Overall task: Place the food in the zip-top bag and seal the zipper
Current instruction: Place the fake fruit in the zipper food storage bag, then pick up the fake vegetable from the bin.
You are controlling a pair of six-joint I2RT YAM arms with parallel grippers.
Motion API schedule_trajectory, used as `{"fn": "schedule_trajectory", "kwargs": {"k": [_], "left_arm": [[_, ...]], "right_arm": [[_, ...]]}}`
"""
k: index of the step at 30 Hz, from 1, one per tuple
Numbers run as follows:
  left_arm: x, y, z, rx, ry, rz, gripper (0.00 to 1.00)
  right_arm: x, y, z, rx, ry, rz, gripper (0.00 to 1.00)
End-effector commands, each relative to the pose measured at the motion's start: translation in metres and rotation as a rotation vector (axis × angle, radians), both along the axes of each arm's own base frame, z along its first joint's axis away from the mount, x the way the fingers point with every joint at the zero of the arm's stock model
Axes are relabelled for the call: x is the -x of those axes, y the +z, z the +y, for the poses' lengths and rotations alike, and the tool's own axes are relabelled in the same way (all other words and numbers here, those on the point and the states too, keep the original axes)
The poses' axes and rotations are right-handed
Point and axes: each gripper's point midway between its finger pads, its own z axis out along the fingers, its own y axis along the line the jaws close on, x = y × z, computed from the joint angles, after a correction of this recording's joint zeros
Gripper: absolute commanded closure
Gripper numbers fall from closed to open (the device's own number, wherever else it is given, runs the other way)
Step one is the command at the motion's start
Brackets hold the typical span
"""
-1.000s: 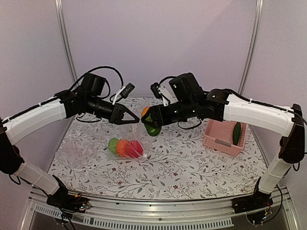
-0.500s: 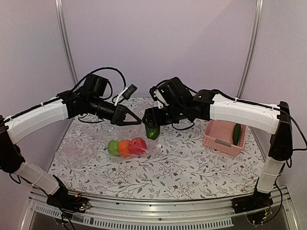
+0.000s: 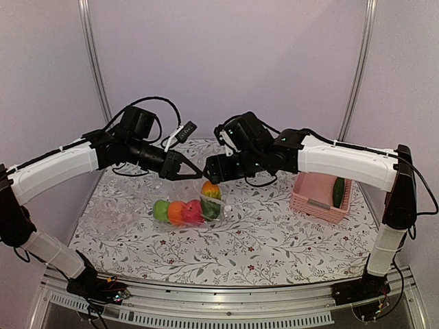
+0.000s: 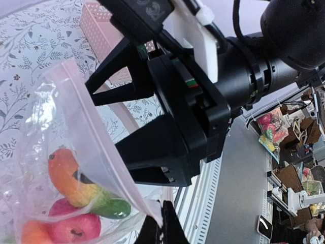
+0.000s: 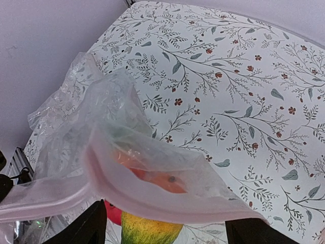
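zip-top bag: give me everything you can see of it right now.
The zip-top bag is thin, glossy, see-through plastic with a pinkish zipper along its mouth. It is unsealed, mouth lifted, the left gripper pinching one top corner, its bottom resting on the table. Inside lie a green apple, orange, red apple and mango.

Zip-top bag (image 5: 122, 117): thin clear plastic film, glossy, crinkled. Zipper (image 5: 142, 199): thicker pinkish strip, smooth. Mango (image 4: 76, 180), red apple (image 4: 76, 229): smooth toy plastic, slight sheen. Right claw (image 4: 101, 121): matt blk plastic. Right arm shell (image 3: 350, 161): white, smooth, semi-gloss. Basket (image 3: 321, 199): pink slatted plastic, matt. Counter (image 3: 274, 233): floral-print cloth, matt. Front rail (image 3: 226, 312): bare metal.
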Motion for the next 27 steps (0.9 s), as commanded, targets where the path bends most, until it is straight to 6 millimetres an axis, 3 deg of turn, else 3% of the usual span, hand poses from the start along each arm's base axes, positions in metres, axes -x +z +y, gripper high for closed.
{"fn": "schedule_trajectory", "kwargs": {"k": [1, 6, 12, 18, 27], "left_arm": [[-0.011, -0.014, 0.004, -0.071, 0.062, -0.03, 1.0], [-0.031, -0.017, 0.019, -0.115, 0.16, -0.029, 1.0], [-0.046, -0.014, 0.033, -0.108, 0.222, -0.04, 1.0], [-0.05, -0.016, 0.035, -0.107, 0.234, -0.043, 1.0], [-0.052, -0.008, 0.042, -0.111, 0.27, -0.084, 1.0]], "right_arm": [[0.0, 0.019, -0.002, -0.02, 0.003, -0.032, 0.21], [0.013, 0.046, -0.009, -0.082, 0.046, -0.063, 0.2], [0.025, 0.068, -0.033, -0.112, 0.053, -0.121, 0.17], [0.025, 0.093, -0.068, -0.075, -0.02, -0.216, 0.11], [0.014, 0.103, -0.135, 0.013, -0.185, -0.262, 0.02]]}}
